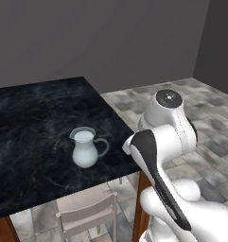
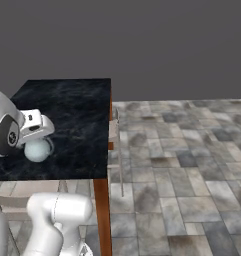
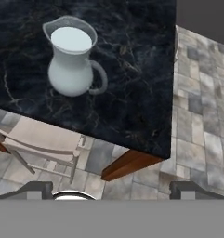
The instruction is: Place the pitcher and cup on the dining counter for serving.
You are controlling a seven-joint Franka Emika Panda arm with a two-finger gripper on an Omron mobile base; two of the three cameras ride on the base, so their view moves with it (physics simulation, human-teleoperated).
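Under the dining counter (image 1: pixel 30 113), a chair (image 1: pixel 87 215).

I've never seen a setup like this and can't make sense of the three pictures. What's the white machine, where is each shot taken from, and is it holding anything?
The white machine is a robot arm on a driving base, in a rendered kitchen. Two pictures come from cameras on the base, behind the arm to its left and right. The third looks out from the hand itself; the two small dark stubs at the bottom are its fingertips, spread wide with nothing between them. On the black marbled dining counter stands a pale pitcher, upright near the edge. A light wooden chair is tucked underneath.
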